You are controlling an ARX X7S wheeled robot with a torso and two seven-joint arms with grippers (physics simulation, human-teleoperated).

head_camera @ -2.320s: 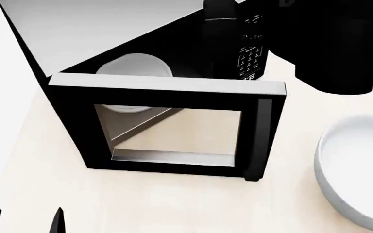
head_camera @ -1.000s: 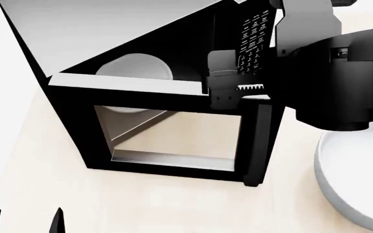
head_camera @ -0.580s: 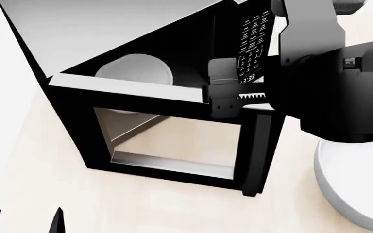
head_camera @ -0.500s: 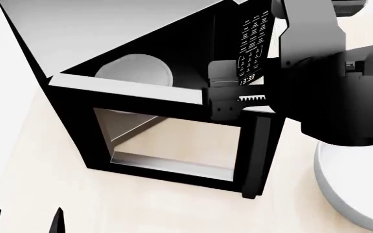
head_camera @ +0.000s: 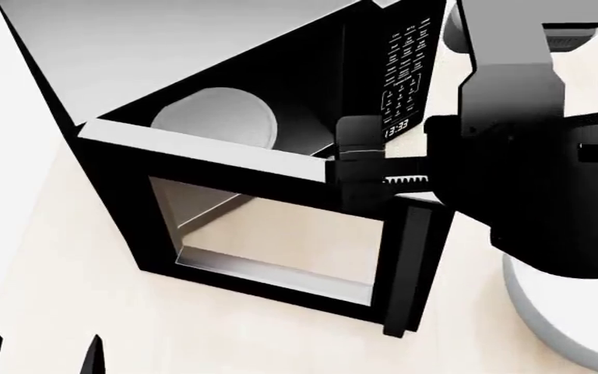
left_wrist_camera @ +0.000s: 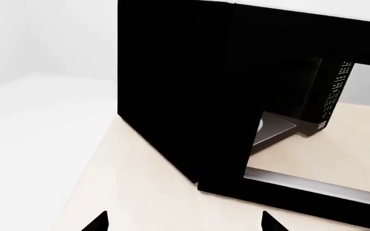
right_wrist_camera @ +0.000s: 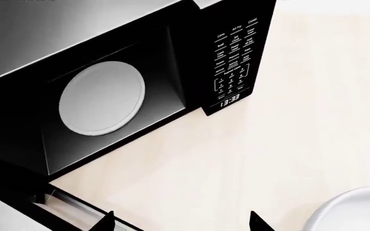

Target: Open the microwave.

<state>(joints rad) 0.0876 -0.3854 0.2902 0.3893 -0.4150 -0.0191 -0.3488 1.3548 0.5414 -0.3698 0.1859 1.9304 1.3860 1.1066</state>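
Note:
The microwave (head_camera: 174, 54) is black with a grey top and stands on the pale table. Its glass-windowed door (head_camera: 268, 234) is swung wide open, with the vertical handle (head_camera: 405, 265) at its free end. The white turntable (head_camera: 216, 117), keypad (head_camera: 403, 70) and clock (head_camera: 397, 129) show inside and beside the cavity. My right gripper (head_camera: 361, 164) is open and empty, with one finger at the door's top edge near the handle end. The right wrist view shows the turntable (right_wrist_camera: 101, 96), the keypad (right_wrist_camera: 233, 62) and the open right gripper (right_wrist_camera: 181, 224). My left gripper (left_wrist_camera: 183, 224) is open and empty, low at the near left.
A white bowl (head_camera: 548, 327) stands on the table right of the door, partly under my right arm; it also shows in the right wrist view (right_wrist_camera: 358, 211). The microwave's black side (left_wrist_camera: 172, 96) shows in the left wrist view. The table's left edge (head_camera: 29, 202) runs beside the microwave.
My right arm has come in from the upper right to the door's top edge. The door's handle end has swung nearer to me, and the opening is wider. The left gripper has not moved.

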